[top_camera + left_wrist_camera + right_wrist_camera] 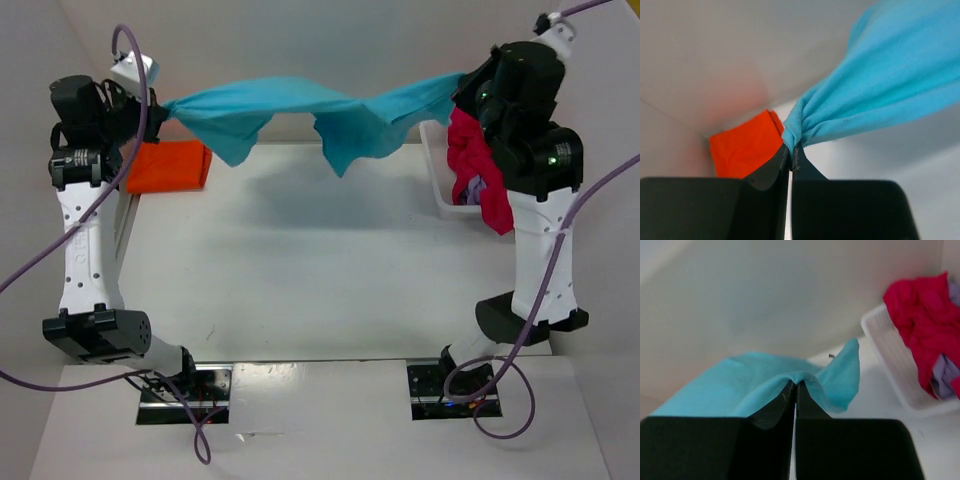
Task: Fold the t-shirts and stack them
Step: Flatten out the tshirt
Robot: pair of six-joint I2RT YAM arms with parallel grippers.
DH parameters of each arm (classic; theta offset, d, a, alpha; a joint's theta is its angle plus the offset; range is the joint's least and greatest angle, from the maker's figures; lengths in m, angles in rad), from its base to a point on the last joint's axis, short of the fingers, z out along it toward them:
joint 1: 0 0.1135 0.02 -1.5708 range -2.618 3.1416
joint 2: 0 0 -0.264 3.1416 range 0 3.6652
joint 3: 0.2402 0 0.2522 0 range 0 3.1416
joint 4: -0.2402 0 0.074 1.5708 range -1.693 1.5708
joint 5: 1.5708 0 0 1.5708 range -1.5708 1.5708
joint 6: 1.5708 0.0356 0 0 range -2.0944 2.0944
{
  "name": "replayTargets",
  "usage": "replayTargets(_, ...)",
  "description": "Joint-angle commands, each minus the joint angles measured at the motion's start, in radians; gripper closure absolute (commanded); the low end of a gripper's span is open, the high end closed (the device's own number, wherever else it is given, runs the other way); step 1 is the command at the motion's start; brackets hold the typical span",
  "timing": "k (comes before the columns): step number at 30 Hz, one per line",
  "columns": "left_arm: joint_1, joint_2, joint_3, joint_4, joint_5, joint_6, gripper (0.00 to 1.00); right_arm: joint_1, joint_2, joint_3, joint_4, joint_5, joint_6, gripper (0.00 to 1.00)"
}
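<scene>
Top external view: nearest the camera, the left arm and right arm rise from the near edge of the white table and reach toward its far side. Farther back, the turquoise t-shirt is strung in the air between them, clear of the tabletop. It sags in the middle, with two loose flaps hanging down. The left gripper is clamped tight on one bunched end of this shirt; its wrist view shows the fingers pressed together with gathered blue cloth fanning out from the tips. The right gripper is likewise closed hard on the other end, a fold of turquoise pinched between its tips. Beyond and below the left gripper, the orange t-shirt lies folded flat on the table at the far left, near the wall. At the far right, beside the right arm, the white basket sits on the table. The magenta t-shirt is heaped in it and spills over its rim. The lavender t-shirt shows only as a small patch tucked under the magenta one.
</scene>
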Motion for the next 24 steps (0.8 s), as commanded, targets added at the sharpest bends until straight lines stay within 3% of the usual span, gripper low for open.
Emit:
replayTargets(1,0.009,-0.017,-0.097,-0.054,0.009,0.035,1.0,0.068,0.04,-0.213,-0.126,0.088,0.009,1.0)
replayTargets(6,0.0,-0.16,-0.319,-0.114,-0.031,0.159,1.0,0.141,-0.248,-0.702,-0.052,0.028,0.135,1.0)
replayTargets(8,-0.009,-0.224,-0.533,-0.141,-0.066,0.227,1.0,0.141,-0.369,-1.033,-0.022,-0.108,0.22,1.0)
replayTargets(9,-0.009,-0.224,-0.534,-0.153,-0.066,0.227,1.0,0.141,-0.407,-1.114,-0.008,-0.109,0.247,1.0)
replayTargets(14,-0.009,-0.211,-0.826,-0.232,-0.132,0.282,1.0,0.199,-0.577,-1.534,0.095,-0.354,0.423,1.0)
replayTargets(19,-0.009,-0.134,-0.956,-0.258,-0.196,0.307,1.0,0.228,-0.589,-1.65,0.149,-0.395,0.466,1.0)
replayTargets(24,0.055,-0.114,-0.956,-0.304,-0.23,0.32,1.0,0.228,-0.513,-1.661,0.178,-0.395,0.443,1.0)
